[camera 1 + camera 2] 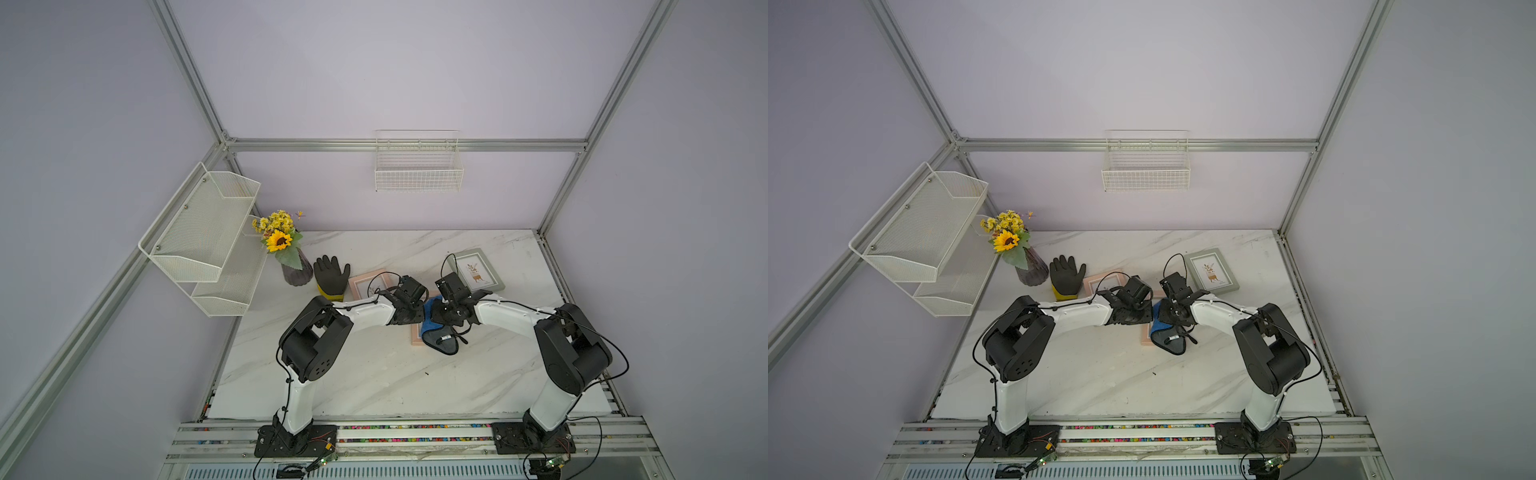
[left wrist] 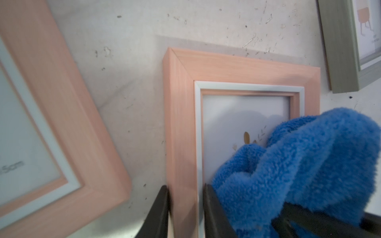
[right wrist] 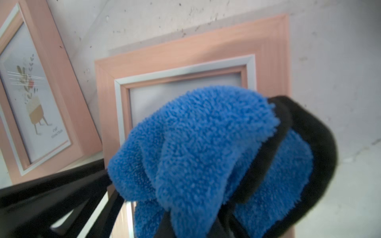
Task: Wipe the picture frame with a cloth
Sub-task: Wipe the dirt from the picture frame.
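Now: pink picture frame (image 2: 181,123) flat on marble table (image 1: 374,374). Blue cloth (image 3: 206,144) bunched on its glass. My right gripper (image 1: 445,312) clenched on cloth; left gripper (image 2: 185,188) pinches frame's side rail. Wiping under way, I judge; bare glass, rails not yet covered.

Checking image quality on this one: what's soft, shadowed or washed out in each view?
Left wrist view: the pink frame in the left gripper is sharp, the second pink frame beside it blurred; the cloth throws a soft shadow on the glass. Right wrist view: cloth fibres slightly soft, that gripper's fingers smeared. Both top views: even light, no glare.
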